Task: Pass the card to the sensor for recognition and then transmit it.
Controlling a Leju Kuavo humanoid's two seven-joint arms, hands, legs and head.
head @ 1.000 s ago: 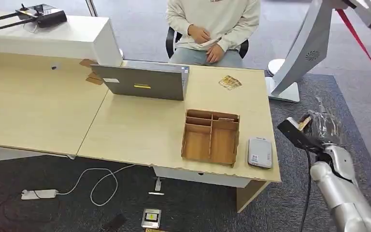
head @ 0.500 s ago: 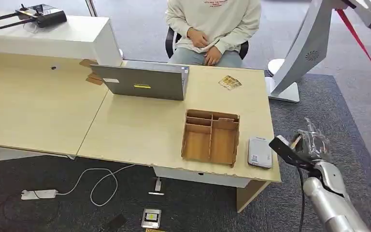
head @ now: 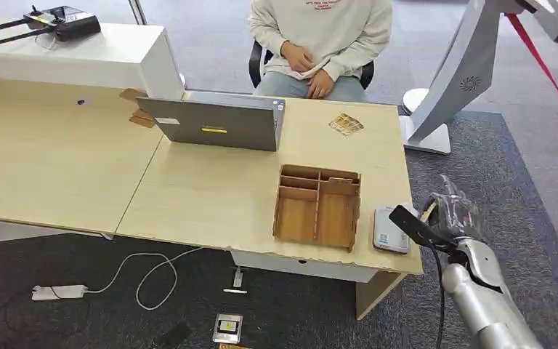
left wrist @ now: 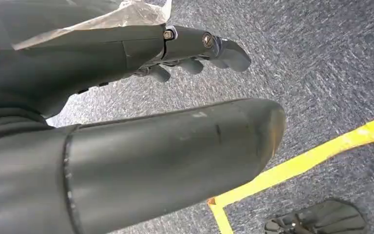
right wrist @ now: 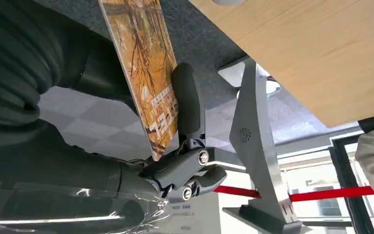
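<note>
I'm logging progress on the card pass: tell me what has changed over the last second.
The right hand, holding the card, has swung in from out over the carpet toward the table's near right corner, close beside the grey sensor. Its hold on the card has not changed. The sensor, the wooden organizer, the laptop and the seated person stayed as they were.

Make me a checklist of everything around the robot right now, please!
Surface: light wooden desk, front edge chipped.
Job's things: orange card in the right hand; grey sensor lies flat at the desk's corner.
Clutter: wooden organizer tray, laptop, spare cards.
Hands: right hand holds the card beside the sensor; left hand hangs over carpet, holding nothing.
Cables: white power strip on the floor.
Surroundings: seated person, grey stand.
</note>
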